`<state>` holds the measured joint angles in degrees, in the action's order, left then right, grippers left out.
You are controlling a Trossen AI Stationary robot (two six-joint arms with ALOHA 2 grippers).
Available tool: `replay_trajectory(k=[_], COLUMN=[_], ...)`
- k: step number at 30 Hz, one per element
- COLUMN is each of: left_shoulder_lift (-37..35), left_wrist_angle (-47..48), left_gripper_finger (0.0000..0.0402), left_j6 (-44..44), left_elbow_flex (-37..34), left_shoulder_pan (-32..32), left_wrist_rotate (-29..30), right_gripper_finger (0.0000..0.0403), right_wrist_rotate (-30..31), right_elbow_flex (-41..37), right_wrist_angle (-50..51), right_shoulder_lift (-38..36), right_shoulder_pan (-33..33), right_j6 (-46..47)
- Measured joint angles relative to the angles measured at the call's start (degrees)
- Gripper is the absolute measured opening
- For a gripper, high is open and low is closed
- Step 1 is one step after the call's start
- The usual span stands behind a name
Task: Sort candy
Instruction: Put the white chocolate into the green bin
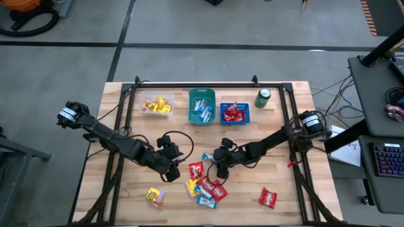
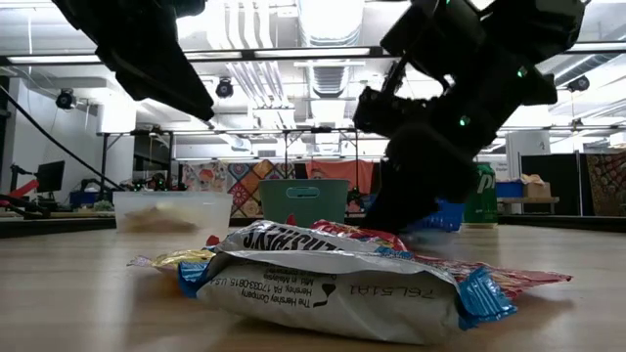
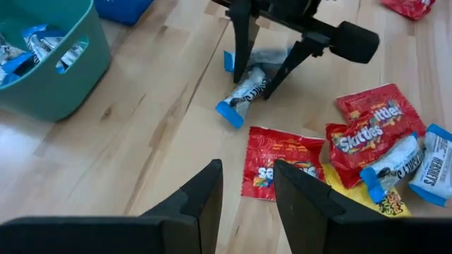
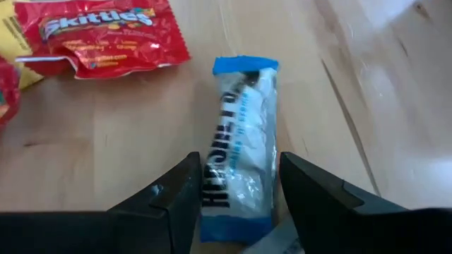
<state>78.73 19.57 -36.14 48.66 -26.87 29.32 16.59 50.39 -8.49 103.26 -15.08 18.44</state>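
The right gripper (image 4: 233, 197) is straddling a blue-and-white candy bar (image 4: 240, 134) lying flat beside the loose candy pile (image 1: 203, 186), fingers apart around it, not clenched, for pickup. Beyond the pile, the teal bin (image 1: 202, 106) is receiving matching bars. The left gripper (image 3: 244, 194) is waiting near the pile, unclenched and empty.

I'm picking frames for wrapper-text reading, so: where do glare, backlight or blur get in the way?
Low view: bright ceiling lights leave both arms as dark silhouettes; the nearest white-and-blue candy is sharp and its print reads upside down, while the bins behind are soft. Right wrist view: the white-and-blue candy between the right gripper fingers shows wrapper sheen. High view: candy text too small.
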Motion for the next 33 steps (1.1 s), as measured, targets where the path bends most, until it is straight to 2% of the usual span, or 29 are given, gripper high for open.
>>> replay_trajectory(k=[6, 9, 18, 23, 27, 33], left_shoulder_lift=[0.1, 0.1, 0.1, 0.1, -0.2, -1.0], left_wrist_angle=[-0.5, -0.5, -0.5, -0.5, 0.0, 2.0], left_gripper_finger=[0.0110, 0.0110, 0.0110, 0.0110, 0.0110, 0.0110], left_j6=[-0.1, -0.2, -0.4, -0.4, -0.4, -0.3], left_elbow_flex=[0.0, 0.0, 0.0, 0.0, 0.0, 0.1], left_shoulder_pan=[0.0, 0.0, 0.0, 0.0, 0.0, 0.0], left_wrist_rotate=[0.2, 0.2, 0.3, 0.3, 0.1, -0.3], right_gripper_finger=[0.0181, 0.0165, 0.0025, 0.0030, 0.0032, 0.0032], right_wrist_rotate=[0.1, -0.1, -1.6, -2.3, -2.7, -2.6], right_elbow_flex=[0.0, 0.0, 0.0, 0.0, 1.9, 6.4], right_wrist_angle=[-1.2, -1.2, -1.5, -1.3, 2.5, 9.6], right_shoulder_lift=[0.9, 0.7, 0.4, -0.7, -3.9, -10.4], right_shoulder_pan=[0.0, 0.0, 0.0, 0.0, 0.2, 3.2], right_j6=[-0.3, -0.4, -0.7, -0.5, -1.7, -9.2])
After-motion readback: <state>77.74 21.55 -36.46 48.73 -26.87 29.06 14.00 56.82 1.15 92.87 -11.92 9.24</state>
